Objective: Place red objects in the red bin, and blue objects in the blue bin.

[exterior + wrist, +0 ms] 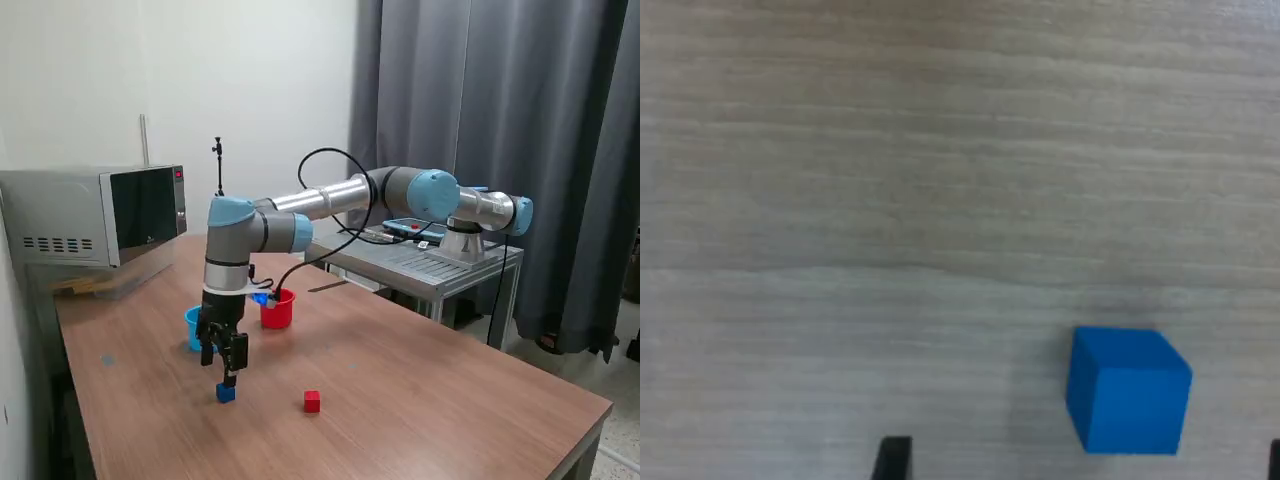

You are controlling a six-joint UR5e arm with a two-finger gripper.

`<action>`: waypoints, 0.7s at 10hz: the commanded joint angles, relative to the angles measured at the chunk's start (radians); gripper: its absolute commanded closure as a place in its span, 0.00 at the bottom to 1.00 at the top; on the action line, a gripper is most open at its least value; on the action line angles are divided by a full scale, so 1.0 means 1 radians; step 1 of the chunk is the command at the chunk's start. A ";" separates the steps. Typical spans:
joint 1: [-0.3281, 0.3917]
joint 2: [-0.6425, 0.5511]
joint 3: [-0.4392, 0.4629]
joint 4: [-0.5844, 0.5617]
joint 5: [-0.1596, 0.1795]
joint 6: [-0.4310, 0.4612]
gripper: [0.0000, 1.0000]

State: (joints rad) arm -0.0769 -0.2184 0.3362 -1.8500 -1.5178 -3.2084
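A dark blue cube [225, 392] rests on the wooden table, and my gripper [229, 377] hangs straight above it, almost touching. In the wrist view the blue cube [1128, 390] lies between the two black fingertips [892, 458], nearer the one at the picture's edge and touching neither. My gripper [1084, 462] is open. A red cube [312, 401] sits on the table to the exterior view's right of the blue one. The red bin [277, 311] stands farther back. The blue bin [193, 325] is beside it, partly hidden behind my wrist.
A microwave [95, 215] stands at the back on the exterior view's left of the table [450, 400]. A metal side table [440, 262] carrying the arm's base and a tablet is behind on the right, in front of dark curtains.
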 commanded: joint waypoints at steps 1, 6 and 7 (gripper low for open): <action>0.005 0.004 0.000 0.000 0.001 -0.002 0.00; 0.009 0.021 0.001 0.000 0.001 0.004 0.00; 0.009 0.022 0.001 -0.001 0.001 0.005 0.00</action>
State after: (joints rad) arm -0.0682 -0.2007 0.3374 -1.8504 -1.5171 -3.2057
